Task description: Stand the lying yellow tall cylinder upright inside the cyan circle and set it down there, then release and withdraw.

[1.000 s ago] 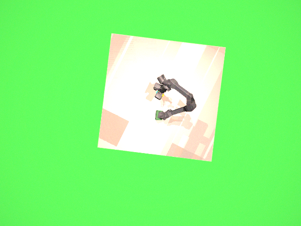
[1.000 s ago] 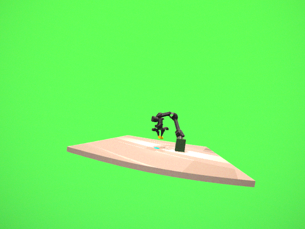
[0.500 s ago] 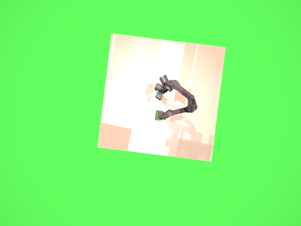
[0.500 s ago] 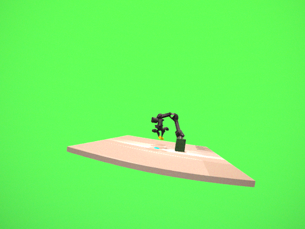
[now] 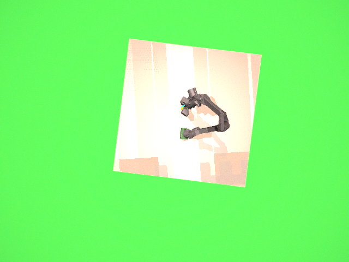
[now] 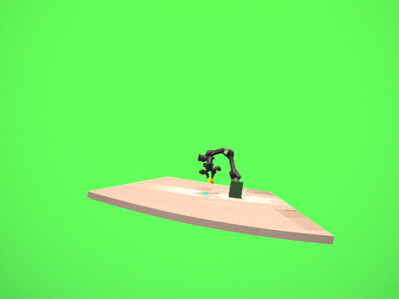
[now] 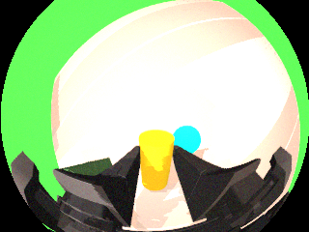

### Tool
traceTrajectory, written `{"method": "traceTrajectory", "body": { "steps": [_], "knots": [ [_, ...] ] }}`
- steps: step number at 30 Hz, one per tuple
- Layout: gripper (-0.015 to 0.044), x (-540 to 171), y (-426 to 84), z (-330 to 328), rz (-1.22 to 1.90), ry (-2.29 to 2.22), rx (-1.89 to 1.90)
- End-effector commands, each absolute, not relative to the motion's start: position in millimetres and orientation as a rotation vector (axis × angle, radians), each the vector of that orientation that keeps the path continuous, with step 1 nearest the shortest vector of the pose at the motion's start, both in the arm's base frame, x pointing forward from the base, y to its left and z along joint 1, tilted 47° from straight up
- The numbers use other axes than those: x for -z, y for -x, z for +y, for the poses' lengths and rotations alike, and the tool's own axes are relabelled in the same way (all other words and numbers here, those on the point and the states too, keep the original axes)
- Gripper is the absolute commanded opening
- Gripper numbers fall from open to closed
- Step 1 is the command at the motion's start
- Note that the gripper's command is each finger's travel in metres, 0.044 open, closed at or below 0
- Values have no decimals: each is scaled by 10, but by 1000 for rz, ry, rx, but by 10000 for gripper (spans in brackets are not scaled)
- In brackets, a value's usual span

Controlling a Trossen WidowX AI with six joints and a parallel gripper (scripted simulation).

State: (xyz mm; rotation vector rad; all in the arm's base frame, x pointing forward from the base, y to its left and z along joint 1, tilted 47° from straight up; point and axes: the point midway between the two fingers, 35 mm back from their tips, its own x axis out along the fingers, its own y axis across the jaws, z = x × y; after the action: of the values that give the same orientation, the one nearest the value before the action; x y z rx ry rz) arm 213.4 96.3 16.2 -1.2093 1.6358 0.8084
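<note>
The end effector (image 7: 156, 170) is clenched on the yellow tall cylinder (image 7: 156, 159), which fills the lower centre of the wrist view as a plain, bright yellow, smooth-sided tube between two dark fingers. Its flat near end faces toward the camera, paler than the sides. In the exterior view the yellow tall cylinder (image 6: 211, 180) hangs tilted below the end effector (image 6: 209, 176), clear of the counter (image 6: 180, 205). The cyan circle (image 7: 187, 137) sits just right of the cylinder's near end in the wrist view. In the exterior view the cyan circle (image 6: 204, 193) lies on the counter below and slightly left of the cylinder.
</note>
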Motion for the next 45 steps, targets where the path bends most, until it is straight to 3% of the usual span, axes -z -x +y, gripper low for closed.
{"method": "traceTrajectory", "body": {
  "steps": [1,45],
  "knots": [
    [105,-159,-2126,960,1621,1182,-836],
    [105,-134,-2104,939,1413,964,-1051]
  ]
}}
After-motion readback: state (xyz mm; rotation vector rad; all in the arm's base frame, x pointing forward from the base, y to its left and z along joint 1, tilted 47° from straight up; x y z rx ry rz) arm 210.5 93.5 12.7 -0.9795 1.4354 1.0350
